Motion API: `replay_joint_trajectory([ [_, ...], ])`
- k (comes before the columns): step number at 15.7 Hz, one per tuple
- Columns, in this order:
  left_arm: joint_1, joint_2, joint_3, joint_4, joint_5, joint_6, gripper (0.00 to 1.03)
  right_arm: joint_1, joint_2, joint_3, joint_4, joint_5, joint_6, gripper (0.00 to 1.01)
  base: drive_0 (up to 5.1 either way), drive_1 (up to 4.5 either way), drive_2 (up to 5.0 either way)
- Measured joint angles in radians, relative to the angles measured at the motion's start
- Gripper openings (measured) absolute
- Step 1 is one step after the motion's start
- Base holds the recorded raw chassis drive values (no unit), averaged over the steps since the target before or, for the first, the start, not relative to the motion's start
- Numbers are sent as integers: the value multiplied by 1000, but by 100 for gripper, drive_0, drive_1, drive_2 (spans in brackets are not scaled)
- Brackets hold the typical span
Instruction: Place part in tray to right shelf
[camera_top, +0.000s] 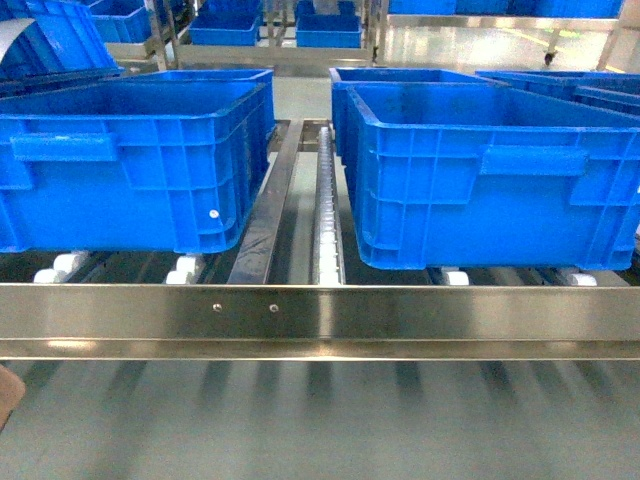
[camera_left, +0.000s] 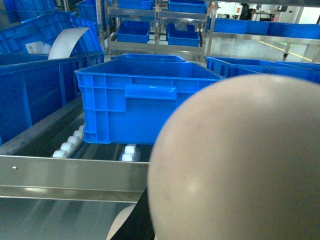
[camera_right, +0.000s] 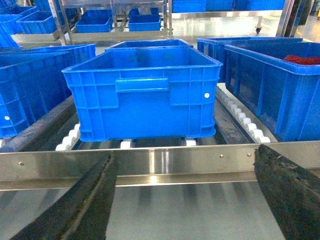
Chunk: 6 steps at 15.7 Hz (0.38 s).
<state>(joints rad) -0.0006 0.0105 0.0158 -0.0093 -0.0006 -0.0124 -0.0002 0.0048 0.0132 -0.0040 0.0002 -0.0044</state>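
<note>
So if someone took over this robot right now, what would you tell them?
Right gripper: open, empty, facing the right shelf.
Left gripper: mostly hidden behind a big beige surface, held close to its camera; what the surface is cannot be told.
Part: not identifiable in any view; where it is cannot be told.
Blue crates already sit on the shelf.
Done: robot is at the shelf.
Left: set the part in the tray on the right shelf.

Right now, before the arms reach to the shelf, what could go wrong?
1. A beige object fills much of the left wrist view, so a move guided by that camera may be half blind.
2. The rail runs across in front of the crates; a low reach could strike it.
3. The left crate and right crate leave only a narrow gap between them for setting anything down.
</note>
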Motion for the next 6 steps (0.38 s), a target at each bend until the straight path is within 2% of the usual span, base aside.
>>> replay_joint_trajectory([
  [2,0,0,0,0,0,0,14,0,0,0,0,0,0,100,0,0,0],
  [3,0,0,0,0,0,0,14,0,0,0,0,0,0,97,0,0,0],
  [6,0,0,0,0,0,0,14,0,0,0,0,0,0,98,0,0,0],
])
